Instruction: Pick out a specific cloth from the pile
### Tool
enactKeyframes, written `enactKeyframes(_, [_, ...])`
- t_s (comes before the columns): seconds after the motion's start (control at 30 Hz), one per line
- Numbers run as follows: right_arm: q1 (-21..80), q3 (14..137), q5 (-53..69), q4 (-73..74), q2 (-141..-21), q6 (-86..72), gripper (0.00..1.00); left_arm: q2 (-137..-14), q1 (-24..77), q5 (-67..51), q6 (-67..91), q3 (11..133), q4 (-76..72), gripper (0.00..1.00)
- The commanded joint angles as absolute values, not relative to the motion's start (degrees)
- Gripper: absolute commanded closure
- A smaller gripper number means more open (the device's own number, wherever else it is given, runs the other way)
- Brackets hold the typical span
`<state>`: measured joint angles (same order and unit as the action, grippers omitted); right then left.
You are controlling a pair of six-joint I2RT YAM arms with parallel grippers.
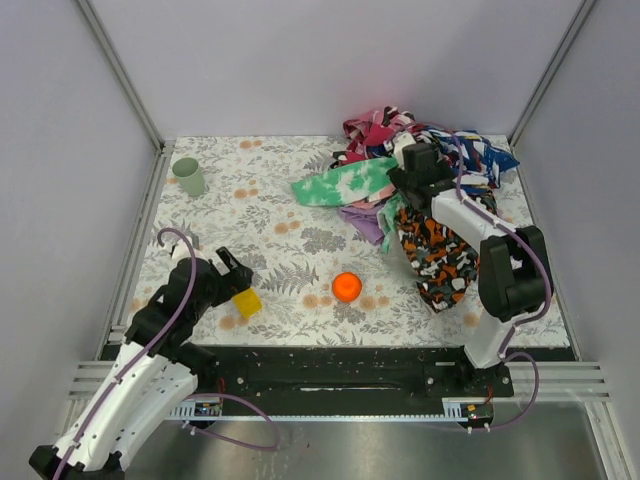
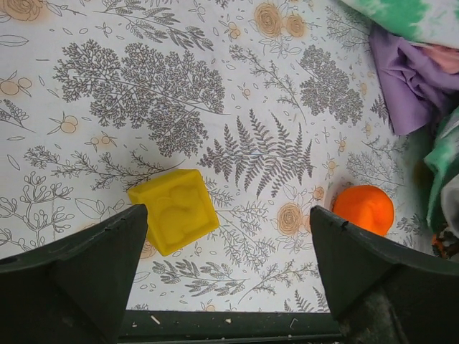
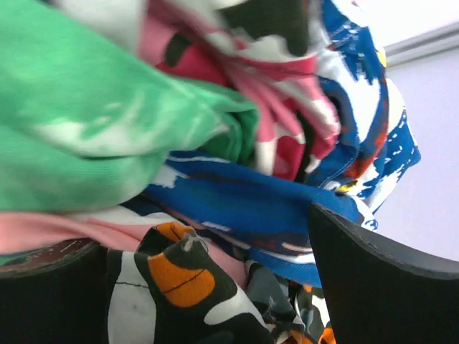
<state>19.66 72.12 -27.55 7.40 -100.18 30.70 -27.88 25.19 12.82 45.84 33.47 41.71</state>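
Since the pile point(image 1: 440, 150) sits at 1 o'clock, the right gripper point(image 1: 412, 172) is nosed into it, jaws spread, probably to dig. The lilac cloth point(image 1: 366, 222) pokes out at the pile's 7 o'clock edge under a green cloth point(image 1: 345, 183). Its visible strip runs 10-to-4 and the rest is buried. At 8 the left gripper point(image 1: 230, 268) hangs wide open.

cloth point(image 2: 409, 86): plain lilac fabric, thin, soft, matt, lying in creased folds
pile point(image 1: 480, 155): printed fabrics, soft and matt, crumpled
table point(image 1: 280, 215): smooth cover printed with grey ferns and orange flowers, faint sheen
yellow block point(image 2: 173, 210): smooth and matt; plastic or foam, cannot tell which
orange ball point(image 2: 363, 208): smooth, slightly glossy
green cup point(image 1: 188, 176): smooth matt plastic
left tool point(image 2: 228, 236): fingers point(image 2: 79, 272) of dark, matt, finely grained plastic
frame rails point(image 1: 122, 80): pale brushed metal
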Motion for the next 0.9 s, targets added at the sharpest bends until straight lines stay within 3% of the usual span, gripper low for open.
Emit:
enactKeyframes(0.0, [11.09, 82.51, -34.28, -0.37, -104.4, 23.13, 0.06, -29.97, 25.4, 14.76, 45.18, 35.42, 40.52, 0.01])
enactKeyframes(0.17, [4.23, 94.63, -34.46, 9.55, -112.57, 13.12, 0.04, -32.51, 25.4, 14.68, 43.95, 37.0, 39.21, 0.01])
enactKeyframes(0.37, [-4.29, 107.2, -20.77, 23.79, -120.31, -4.02, 0.01, -41.64, 25.4, 1.88, 39.47, 38.58, 23.76, 0.01])
enactKeyframes(0.53, [-6.24, 109.25, -7.85, 26.19, -124.63, -7.21, 0.01, -58.32, 27.15, -10.88, 37.88, 43.58, 8.03, 0.01])
enactKeyframes(0.7, [-6.24, 110.56, -0.18, 27.16, -127.7, -8.26, 0.06, -81.08, 34.44, -15.02, 36.57, 59.55, 3.52, 0.01])
enactKeyframes(0.8, [-6.24, 112.23, -0.18, 28.21, -129.46, -8.52, 0.05, -94.62, 38.66, -15.65, 36.56, 70.36, 2.29, 0.01])
enactKeyframes(0.87, [-6.33, 112.76, -0.18, 28.3, -130.16, -8.79, 0.05, -102.79, 41.38, -9.01, 39.44, 77.75, 3.77, 0.01])
